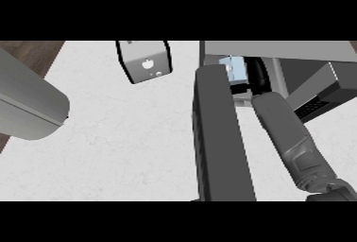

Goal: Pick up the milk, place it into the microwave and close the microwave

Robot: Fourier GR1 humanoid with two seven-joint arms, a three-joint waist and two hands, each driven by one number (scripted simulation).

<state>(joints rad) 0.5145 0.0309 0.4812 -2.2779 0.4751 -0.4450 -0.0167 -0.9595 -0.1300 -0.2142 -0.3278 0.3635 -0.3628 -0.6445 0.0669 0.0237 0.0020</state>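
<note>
The microwave stands at the upper right with its dark door swung open toward me. The milk, a pale blue and white carton, stands inside the cavity just behind the door's top edge. My right forearm reaches up from the lower right into the opening. My right hand lies against the carton's right side, and a black digit curls under the carton's near edge. The door hides the carton's left part. My left hand does not show; only a large grey arm segment fills the left edge.
A grey box with a dark rim and a small white apple mark sits on the white counter at the top centre. Brown wood floor shows beyond the counter's left edge.
</note>
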